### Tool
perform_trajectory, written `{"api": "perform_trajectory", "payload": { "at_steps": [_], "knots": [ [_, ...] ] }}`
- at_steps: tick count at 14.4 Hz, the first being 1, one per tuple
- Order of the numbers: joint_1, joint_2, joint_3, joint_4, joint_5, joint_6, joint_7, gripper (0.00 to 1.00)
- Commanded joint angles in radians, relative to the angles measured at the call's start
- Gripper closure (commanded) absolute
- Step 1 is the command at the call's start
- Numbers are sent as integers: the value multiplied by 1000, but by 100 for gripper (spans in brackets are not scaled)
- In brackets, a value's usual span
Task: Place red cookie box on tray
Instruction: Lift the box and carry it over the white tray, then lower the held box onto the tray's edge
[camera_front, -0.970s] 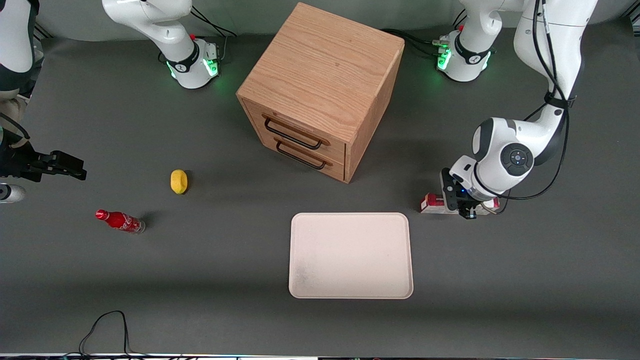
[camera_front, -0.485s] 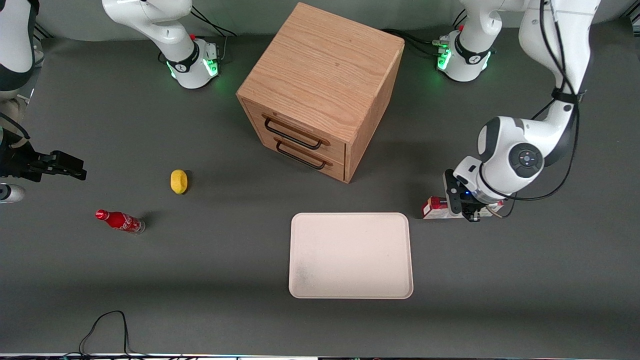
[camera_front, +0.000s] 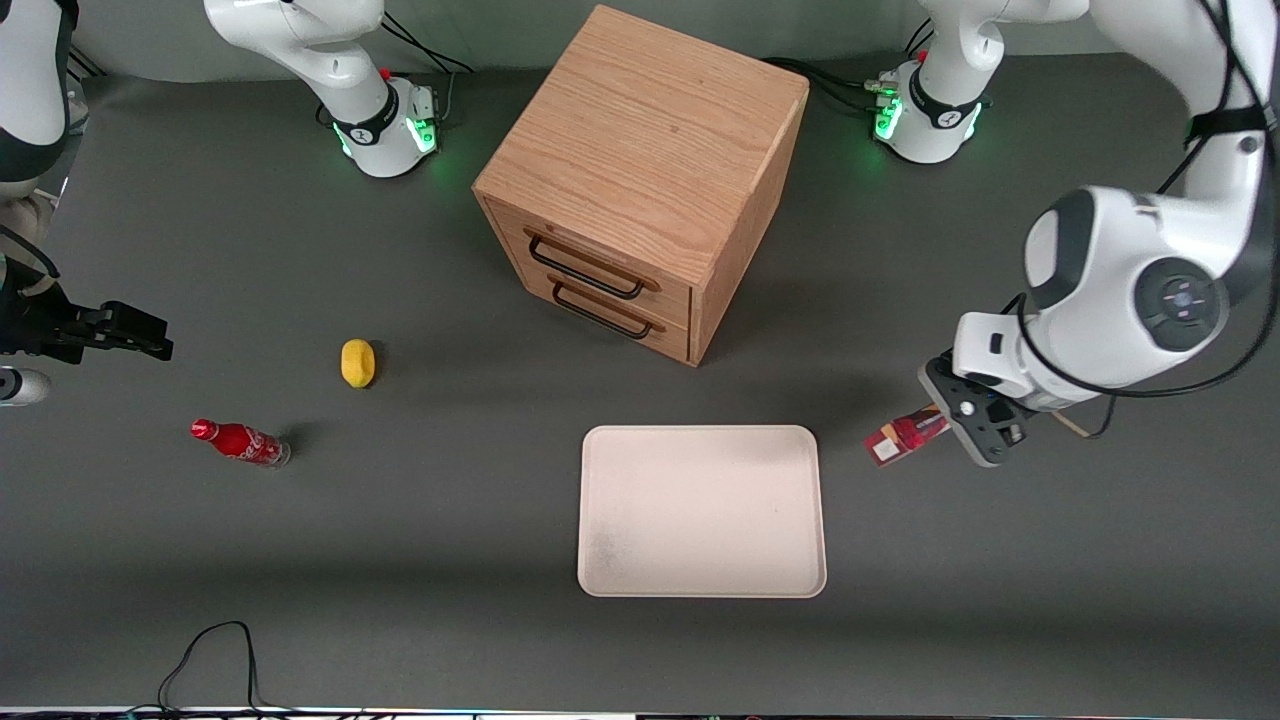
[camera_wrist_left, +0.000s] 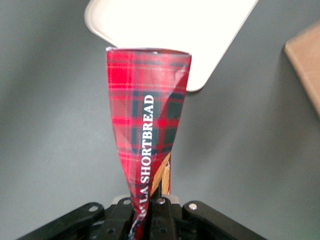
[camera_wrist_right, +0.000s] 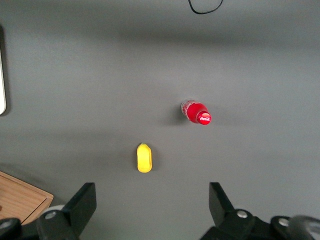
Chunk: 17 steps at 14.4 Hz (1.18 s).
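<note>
end effector (camera_front: 975, 432) clamped on one end of the red cookie box (camera_front: 908, 436), box lifted clear of the surface (camera_front: 1000, 560), tilted, just beside the tray (camera_front: 700, 510) toward the working arm's end

Left gripper (camera_front: 978, 432) at right of frame, clamped on the red cookie box (camera_front: 908, 436); box is tilted, its free end pointing toward the tray (camera_front: 700, 510), not touching it. Tray sits at lower centre of frame on the grey table (camera_front: 450, 560). Wooden two-drawer cabinet (camera_front: 640, 180) at upper centre, drawers closed. At left of frame: yellow lemon-like object (camera_front: 358, 362), and below it a small red cola bottle (camera_front: 240, 442) lying on its side. Black cable (camera_front: 210, 655) at lower left.
</note>
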Motion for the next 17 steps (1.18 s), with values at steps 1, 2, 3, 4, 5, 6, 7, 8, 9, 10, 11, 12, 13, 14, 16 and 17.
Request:
{"api": "perform_trajectory", "payload": {
  "at_steps": [1, 2, 3, 4, 5, 6, 7, 8, 9, 10, 11, 12, 13, 14, 16, 17],
  "knots": [
    [-17, 110, 10, 278, -8, -181, -260, 100],
    [-18, 141, 10, 351, -9, -216, -347, 100],
    [-21, 176, 10, 414, -12, -238, -442, 100],
    [-27, 213, 9, 467, -15, -243, -547, 100],
    [-43, 253, 9, 514, -17, -237, -648, 100],
    [-60, 300, 9, 566, -17, -225, -743, 100],
    [-76, 354, 9, 621, -19, -211, -818, 100],
    [-92, 405, 9, 667, -19, -183, -868, 100],
    [-103, 442, 7, 678, -20, -144, -908, 100],
    [-116, 472, 7, 675, -20, -96, -964, 100],
    [-131, 509, 6, 678, -22, -62, -1020, 100],
    [-154, 535, 7, 680, -23, -30, -1067, 100],
    [-174, 554, 13, 675, -20, -5, -1098, 100],
    [-186, 575, 27, 674, -20, 13, -1118, 100],
    [-203, 612, 33, 666, -19, 51, -1169, 100],
    [-215, 626, 38, 652, -13, 73, -1175, 100]
  ]
}}
